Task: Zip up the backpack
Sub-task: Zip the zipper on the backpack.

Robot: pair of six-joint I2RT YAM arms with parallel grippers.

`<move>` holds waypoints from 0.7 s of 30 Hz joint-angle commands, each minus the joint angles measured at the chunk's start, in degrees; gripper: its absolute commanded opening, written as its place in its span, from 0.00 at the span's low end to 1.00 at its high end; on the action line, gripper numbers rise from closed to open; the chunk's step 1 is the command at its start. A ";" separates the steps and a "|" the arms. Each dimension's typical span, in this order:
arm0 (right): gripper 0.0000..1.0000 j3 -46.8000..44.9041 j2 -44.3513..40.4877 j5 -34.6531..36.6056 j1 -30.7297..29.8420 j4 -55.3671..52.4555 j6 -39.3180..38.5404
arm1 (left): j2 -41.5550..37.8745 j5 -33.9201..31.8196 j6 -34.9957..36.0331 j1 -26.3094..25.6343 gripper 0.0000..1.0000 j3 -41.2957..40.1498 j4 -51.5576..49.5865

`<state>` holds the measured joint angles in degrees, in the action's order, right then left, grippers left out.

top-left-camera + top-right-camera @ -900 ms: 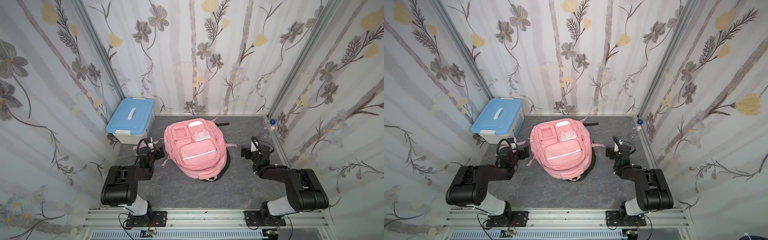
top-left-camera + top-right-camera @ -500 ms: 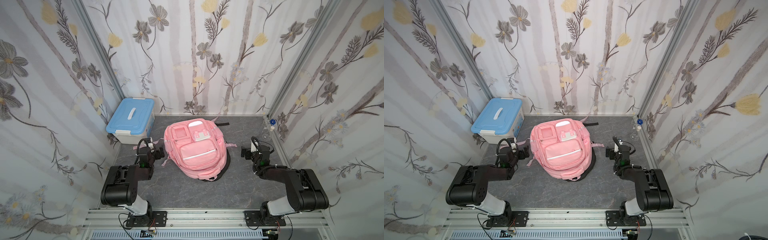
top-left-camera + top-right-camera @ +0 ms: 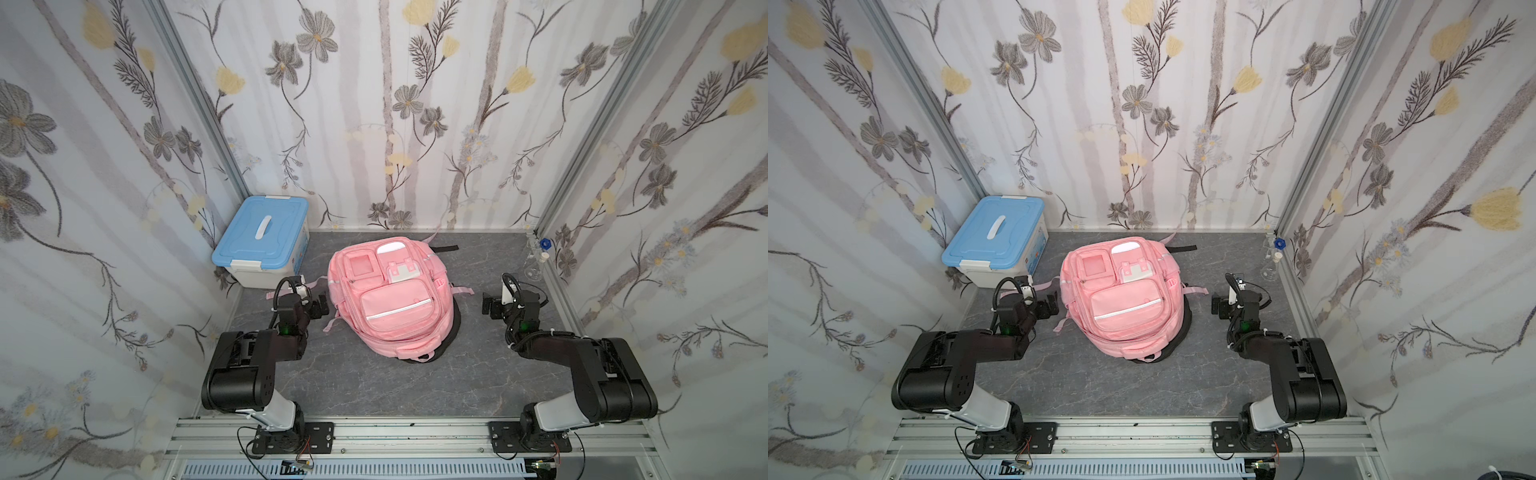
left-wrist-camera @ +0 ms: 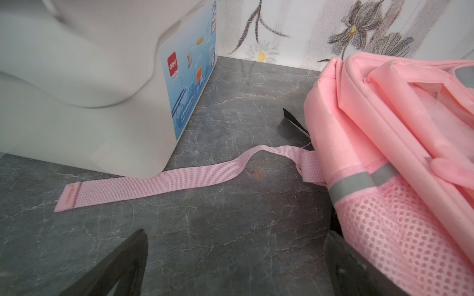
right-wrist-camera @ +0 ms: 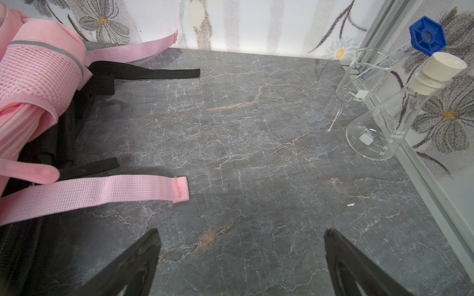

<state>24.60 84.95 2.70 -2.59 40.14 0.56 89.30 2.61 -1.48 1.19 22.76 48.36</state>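
The pink backpack point(image 3: 390, 303) lies flat in the middle of the grey table point(image 3: 374, 390), pockets up, between the two arms. The left gripper point(image 3: 319, 306) sits just beside the bag's edge. The right gripper point(image 3: 491, 305) stands a little apart from the opposite edge. Both are spread wide and hold nothing.

Bare table lies open in front of the bag, while the back wall is close behind it. A blue-lidded box point(image 3: 262, 243) fills the far left corner.

Only the left wrist view shows clearly a pink strap point(image 4: 164, 182) lying along the foot of the box. Only the right wrist view shows clearly a stoppered flask point(image 5: 377, 133) and a beaker point(image 5: 359, 77) by the right wall, with clear floor between them and the bag's straps.
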 commanded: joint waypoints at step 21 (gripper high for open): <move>1.00 23.45 -13.99 20.36 -18.23 -34.34 7.82 | -19.44 -23.35 -17.32 -9.11 1.00 11.04 -29.01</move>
<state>40.49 68.23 11.66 -16.91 19.90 2.39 69.87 -13.61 -10.81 -5.54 31.46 26.87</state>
